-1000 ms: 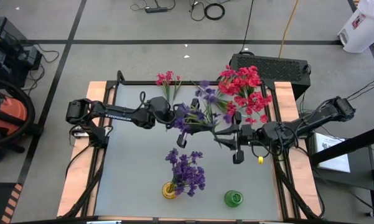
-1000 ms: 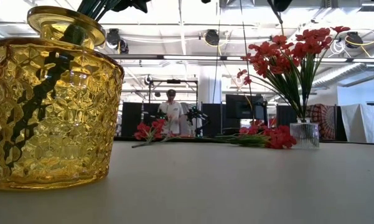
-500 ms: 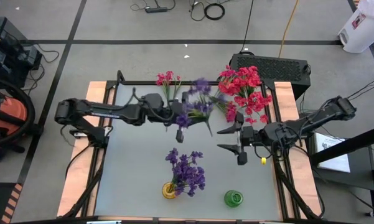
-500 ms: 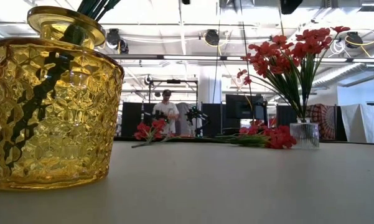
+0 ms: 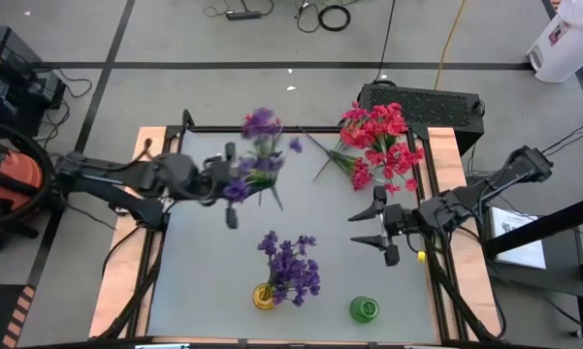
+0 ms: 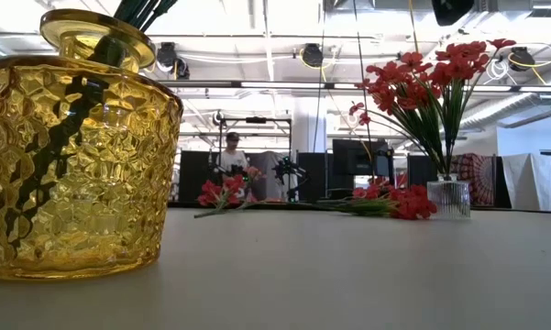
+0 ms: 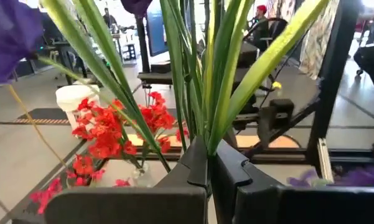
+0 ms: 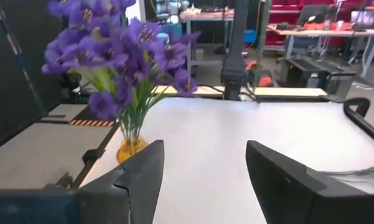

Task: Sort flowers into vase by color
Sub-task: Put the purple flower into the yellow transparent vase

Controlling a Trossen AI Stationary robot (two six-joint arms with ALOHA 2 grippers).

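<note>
- Left gripper [image 5: 231,199] is clamping one purple sprig [image 5: 257,160] above the table's [image 5: 194,271] rear left.
- Right gripper [image 5: 376,225] is hovering unclenched, holding nothing.
- Three vases are standing: yellow vase [image 5: 263,297] with purple flowers [image 5: 291,264], green vase [image 5: 364,309], clear vase [image 6: 449,198] with red flowers [image 5: 380,136].

A purple sprig [image 5: 257,165], blurred in the high view, is held above the desk's far-left part; the left hand [image 7: 206,163] is clamped on its bunched green stems, blossoms pointing toward the far edge. A bunch of purple flowers [image 5: 291,267] stands upright in the yellow glass vase [image 5: 263,297] at the near edge. Red flowers [image 5: 380,131] stand in a clear vase [image 6: 450,198] at the far-right corner, and more red sprigs [image 6: 390,202] lie flat on the desk beside it. Another red sprig [image 6: 222,192] lies flat farther left along the far edge.
</note>
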